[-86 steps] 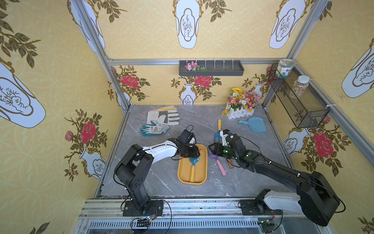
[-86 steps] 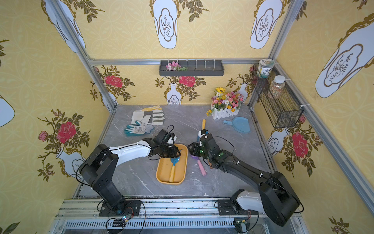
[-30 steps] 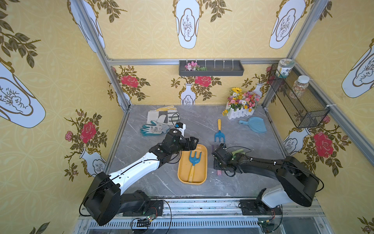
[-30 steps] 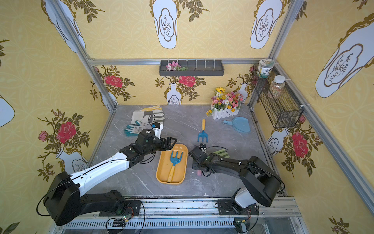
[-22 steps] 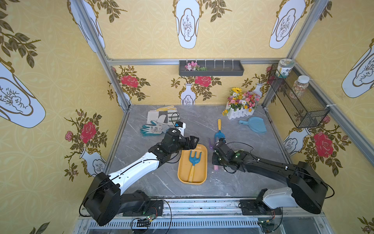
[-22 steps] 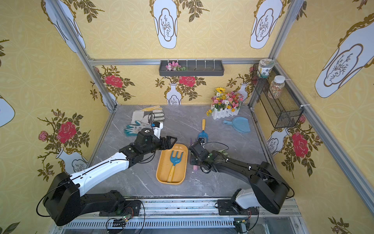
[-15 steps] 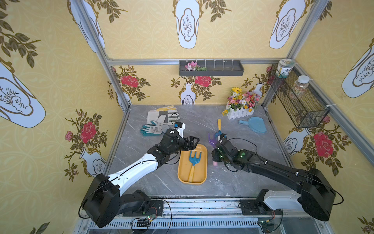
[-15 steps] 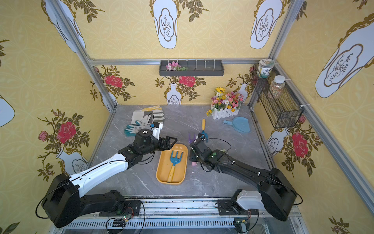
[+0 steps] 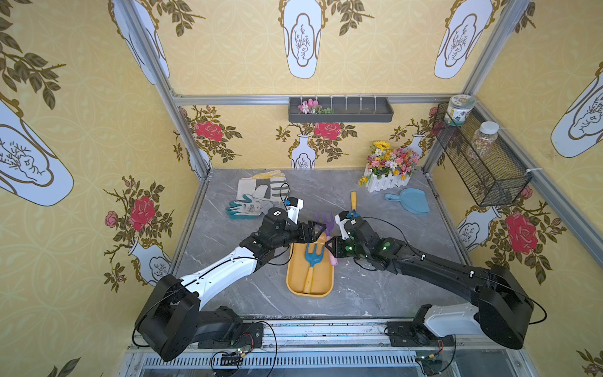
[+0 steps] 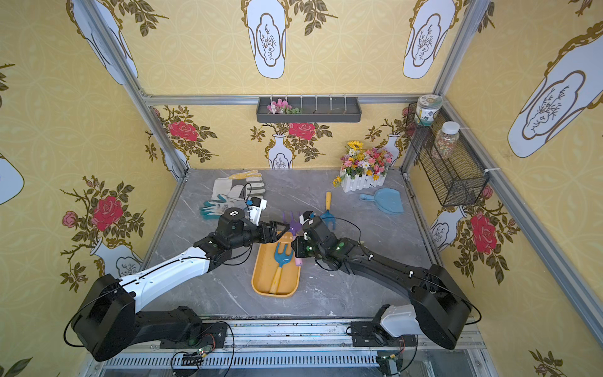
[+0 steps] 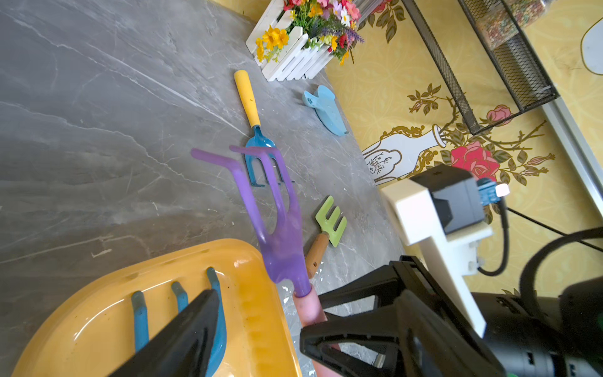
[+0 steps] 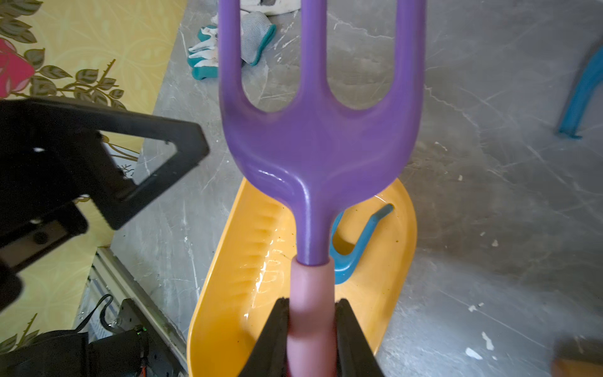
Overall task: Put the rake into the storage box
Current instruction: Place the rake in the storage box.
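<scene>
While right pincer grips it, rake points toward back wall

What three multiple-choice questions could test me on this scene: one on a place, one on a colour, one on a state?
1. What lies in the storage box? A a blue-pronged tool; B nothing; C a hammer.
2. What colour is the head of the rake in the right gripper? A green; B purple; C red.
3. How is the left gripper? A open, empty; B shut, empty; C shut on the rake.
Answers: A, it lies on the box floor; B, its prongs are purple; A, its jaws stand apart, nothing between.
</scene>
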You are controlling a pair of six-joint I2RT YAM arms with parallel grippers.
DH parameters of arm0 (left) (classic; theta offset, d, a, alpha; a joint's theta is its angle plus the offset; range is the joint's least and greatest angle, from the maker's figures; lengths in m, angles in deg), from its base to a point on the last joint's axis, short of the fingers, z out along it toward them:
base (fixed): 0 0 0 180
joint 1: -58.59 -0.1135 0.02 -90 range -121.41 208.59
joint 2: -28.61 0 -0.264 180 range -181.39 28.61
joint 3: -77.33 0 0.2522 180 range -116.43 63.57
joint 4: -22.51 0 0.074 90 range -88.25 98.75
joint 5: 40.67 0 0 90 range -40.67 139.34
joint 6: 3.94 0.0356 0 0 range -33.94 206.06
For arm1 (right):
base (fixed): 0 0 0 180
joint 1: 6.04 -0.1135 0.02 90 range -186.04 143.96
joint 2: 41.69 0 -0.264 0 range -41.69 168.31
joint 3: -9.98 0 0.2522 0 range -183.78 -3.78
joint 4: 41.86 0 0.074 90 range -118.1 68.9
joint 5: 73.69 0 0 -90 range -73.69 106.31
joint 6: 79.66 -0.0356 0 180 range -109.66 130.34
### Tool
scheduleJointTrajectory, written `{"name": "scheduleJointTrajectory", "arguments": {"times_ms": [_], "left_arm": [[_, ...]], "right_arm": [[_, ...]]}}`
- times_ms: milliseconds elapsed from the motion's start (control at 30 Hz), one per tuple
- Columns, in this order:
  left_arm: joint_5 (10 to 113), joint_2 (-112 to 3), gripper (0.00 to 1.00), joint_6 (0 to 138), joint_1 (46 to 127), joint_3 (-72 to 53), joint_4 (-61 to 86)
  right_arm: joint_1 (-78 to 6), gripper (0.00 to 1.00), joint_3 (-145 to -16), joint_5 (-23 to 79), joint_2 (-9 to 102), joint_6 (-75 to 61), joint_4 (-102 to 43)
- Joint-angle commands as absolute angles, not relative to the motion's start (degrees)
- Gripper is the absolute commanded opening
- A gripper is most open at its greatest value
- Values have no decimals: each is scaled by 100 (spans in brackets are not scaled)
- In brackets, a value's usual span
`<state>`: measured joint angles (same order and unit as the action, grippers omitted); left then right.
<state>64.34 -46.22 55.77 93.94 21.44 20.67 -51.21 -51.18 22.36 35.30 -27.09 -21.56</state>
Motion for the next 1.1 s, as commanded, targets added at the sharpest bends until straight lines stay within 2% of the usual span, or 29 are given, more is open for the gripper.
{"name": "scheduleJointTrajectory", "arguments": {"times_ms": [0,167,267,333,500,567,700,833,867,933,1000,1067], "left_arm": [[6557,-4769,88,5567,9392,2087,2168],[6509,-4855,84,5582,9392,2077,2210],[6476,-4865,75,5573,9362,2099,2263],[6467,-4847,64,5531,9333,2134,2313],[6531,-4844,49,5451,9278,2271,2503],[6640,-4911,35,5452,9271,2267,2556],[6845,-5104,1,5451,9269,2218,2564],[6954,-5224,0,5531,9271,2175,2501],[6962,-5225,0,5584,9260,2165,2429],[7004,-5201,0,5638,9228,2169,2260],[7144,-5120,0,5685,9178,2212,2172],[7338,-5035,0,5759,9152,2267,2105]], "right_arm": [[-5186,12,-5250,2470,3554,-2605,-2623],[-5270,12,-5267,2578,3517,-2596,-2659],[-5332,12,-5215,2607,3504,-2604,-2644],[-5357,12,-5158,2607,3480,-2615,-2629],[-5385,12,-5052,2572,3408,-2668,-2685],[-5392,12,-5052,2548,3398,-2670,-2672],[-5399,12,-5017,2484,3386,-2705,-2677],[-5411,13,-5007,2484,3432,-2721,-2731],[-5412,18,-5017,2466,3455,-2726,-2722],[-5415,38,-5030,2344,3477,-2790,-2681],[-5419,52,-5018,2166,3468,-2824,-2670],[-5420,54,-5000,1952,3437,-2849,-2635]]}}
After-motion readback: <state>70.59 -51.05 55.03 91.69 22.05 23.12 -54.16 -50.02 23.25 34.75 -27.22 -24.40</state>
